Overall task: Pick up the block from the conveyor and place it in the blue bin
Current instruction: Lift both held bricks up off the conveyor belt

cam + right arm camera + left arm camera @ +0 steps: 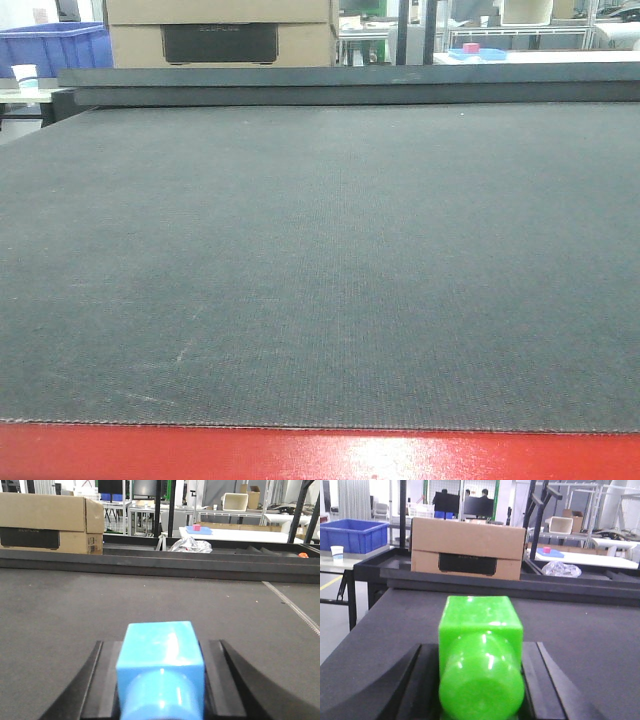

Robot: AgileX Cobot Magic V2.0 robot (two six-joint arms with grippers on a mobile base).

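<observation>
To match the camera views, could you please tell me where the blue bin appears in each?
Front view: blue bin in the top-left corner.
Left wrist view: blue bin at the upper left.
Right wrist view: not in it.
Shared landmark: the cardboard box beyond the conveyor.

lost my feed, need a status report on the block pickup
Left gripper shut on green block. Right gripper shut on blue block. Conveyor bare ahead. Blue bin off far left, nothing blocking.
</observation>
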